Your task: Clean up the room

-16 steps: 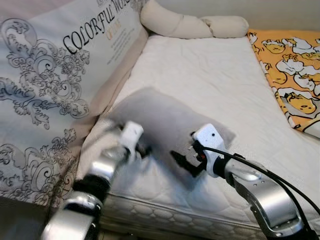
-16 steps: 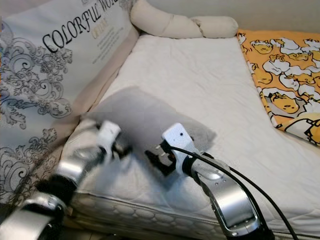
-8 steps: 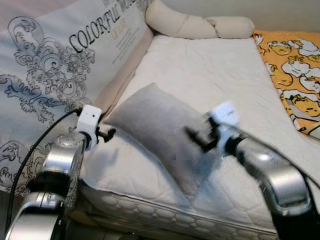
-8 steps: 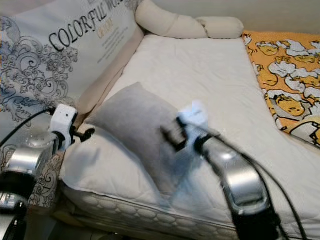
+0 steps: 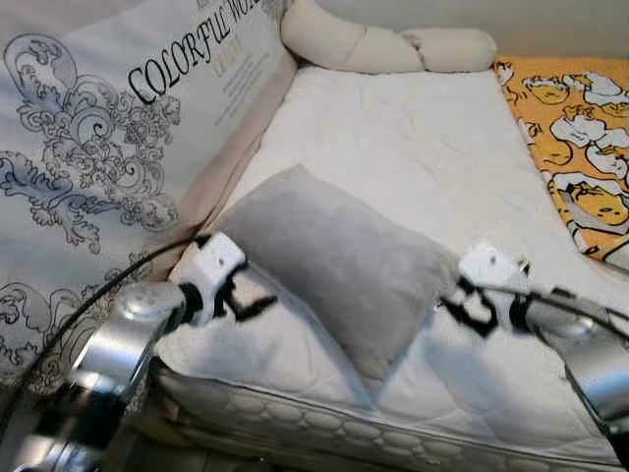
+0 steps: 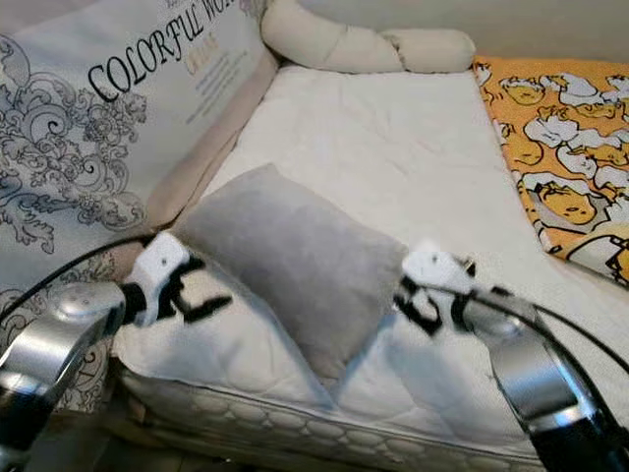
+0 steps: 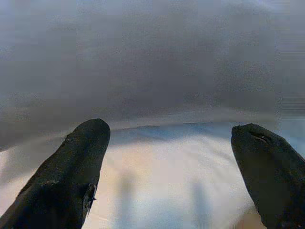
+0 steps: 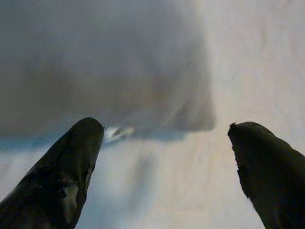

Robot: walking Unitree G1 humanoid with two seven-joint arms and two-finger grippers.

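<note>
A grey pillow (image 5: 334, 251) lies flat on the near part of the white mattress (image 5: 413, 147). My left gripper (image 5: 246, 295) hovers just off the pillow's near left edge, fingers open and pointing at it. My right gripper (image 5: 462, 310) is at the pillow's right corner, also open and empty. In the left wrist view the left gripper (image 7: 169, 131) has its black fingers (image 7: 76, 162) wide apart, with the grey pillow (image 7: 152, 57) just ahead. In the right wrist view the right gripper (image 8: 167, 129) is spread too, facing the pillow's corner (image 8: 143, 86).
A big printed cushion (image 5: 108, 147) leans along the bed's left side. A cream bolster (image 5: 383, 44) lies at the far end. An orange patterned blanket (image 5: 580, 147) covers the right side. The mattress's front edge (image 5: 324, 413) is close below the arms.
The right gripper has moved from the pillow's near middle out to its right corner. The left gripper swung out left, then came back to the pillow's left edge. The pillow lies free.
</note>
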